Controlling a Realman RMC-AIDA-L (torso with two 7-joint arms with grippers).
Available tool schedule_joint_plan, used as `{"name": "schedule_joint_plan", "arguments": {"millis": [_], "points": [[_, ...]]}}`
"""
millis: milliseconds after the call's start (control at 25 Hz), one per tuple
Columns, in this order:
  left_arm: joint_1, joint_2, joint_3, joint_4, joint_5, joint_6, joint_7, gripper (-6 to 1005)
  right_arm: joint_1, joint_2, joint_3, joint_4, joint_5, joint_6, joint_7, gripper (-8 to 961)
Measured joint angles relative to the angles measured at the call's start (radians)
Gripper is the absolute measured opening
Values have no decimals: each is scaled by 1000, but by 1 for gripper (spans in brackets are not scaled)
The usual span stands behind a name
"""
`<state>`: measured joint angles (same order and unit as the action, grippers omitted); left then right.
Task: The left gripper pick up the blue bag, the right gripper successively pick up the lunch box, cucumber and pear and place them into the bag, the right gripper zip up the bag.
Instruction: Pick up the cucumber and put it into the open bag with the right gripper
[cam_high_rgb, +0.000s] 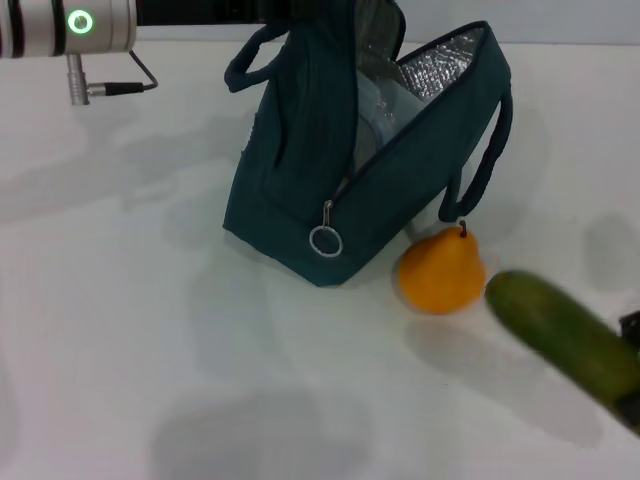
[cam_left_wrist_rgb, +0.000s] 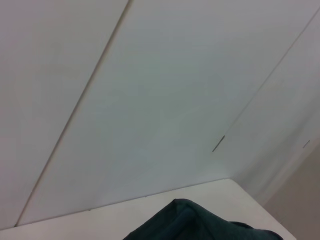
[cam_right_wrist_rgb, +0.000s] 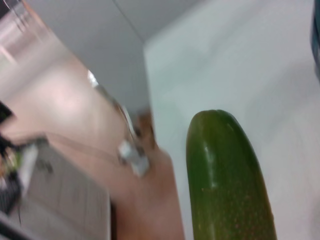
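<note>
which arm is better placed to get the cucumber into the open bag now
Right. The long dark green cucumber is already lifted at the right edge of the head view, where the right arm works, near the open teal-blue fabric bag. The left arm is at the bag's handle side, holding it up.

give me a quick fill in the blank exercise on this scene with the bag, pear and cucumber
1. The blue bag stands on the table with its zip ____.
2. The fruit resting on the table right beside the bag is the ____.
3. The cucumber is lifted above the table at the ____ edge of the head view.
4. The bag's lining is ____ in colour.

Missing words: open; pear; right; silver
</note>
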<state>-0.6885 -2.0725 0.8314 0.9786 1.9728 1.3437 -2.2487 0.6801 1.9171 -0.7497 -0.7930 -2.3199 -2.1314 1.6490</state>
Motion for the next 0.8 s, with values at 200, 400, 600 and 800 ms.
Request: {"name": "schedule_joint_plan", "arguments": {"millis": [200, 400, 600, 800], "points": [[3, 0, 4, 0, 1, 1, 10, 72, -82, -68, 61, 85, 227, -15, -72, 640], [0, -2, 4, 4, -4, 22, -2, 72, -147, -70, 83, 77, 416, -7, -119, 640], [-10, 2, 4, 4, -29, 72, -45, 72, -167, -11, 157, 65, 491, 40, -214, 640], [-7, 4, 4, 1, -64, 103, -58, 72, -168, 54, 202, 60, 582, 85, -382, 640]]}}
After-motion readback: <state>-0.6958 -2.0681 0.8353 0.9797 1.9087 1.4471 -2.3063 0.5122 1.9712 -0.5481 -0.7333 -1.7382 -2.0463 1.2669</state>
